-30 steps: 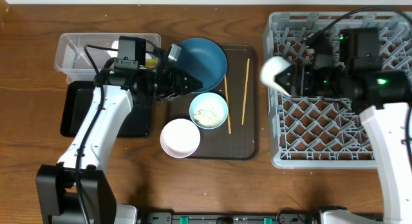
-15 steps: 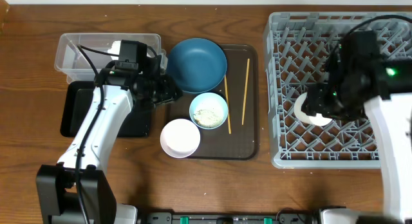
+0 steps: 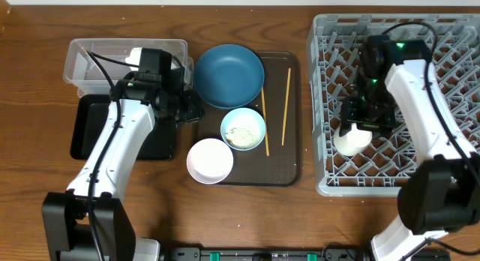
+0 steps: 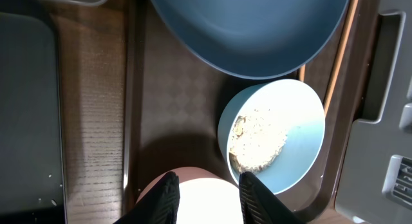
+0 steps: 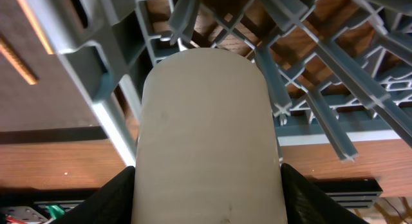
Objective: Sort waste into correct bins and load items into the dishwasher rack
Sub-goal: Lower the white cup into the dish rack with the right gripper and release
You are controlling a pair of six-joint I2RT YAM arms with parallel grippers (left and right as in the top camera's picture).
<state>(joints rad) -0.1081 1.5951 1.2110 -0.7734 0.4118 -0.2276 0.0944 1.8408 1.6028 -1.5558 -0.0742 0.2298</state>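
While right tool [image 5: 207,201] grips white cup [image 5: 206,114] inside rack [image 3: 328,184], left tool [image 4: 211,193] hangs part-open, empty, beside blue dish [image 3: 229,73].

Pegs [image 3: 450,73] in the rack [image 3: 375,187] crowd the cup [image 3: 352,141]

The right gripper [image 5: 206,182] has a small white cup [image 5: 206,114] between its two dark fingers [image 5: 106,198]. One finger presses on each side of the cup. The cup fills about a third of the view and points away from the hand. Just past its far end is the grey rack [image 5: 315,69] with crisscross bars. Brown wooden table [image 5: 58,147] shows under the bars. Off to the left of the fingers lie a dark tray [image 5: 55,73] and two thin wooden chopsticks [image 5: 22,63].
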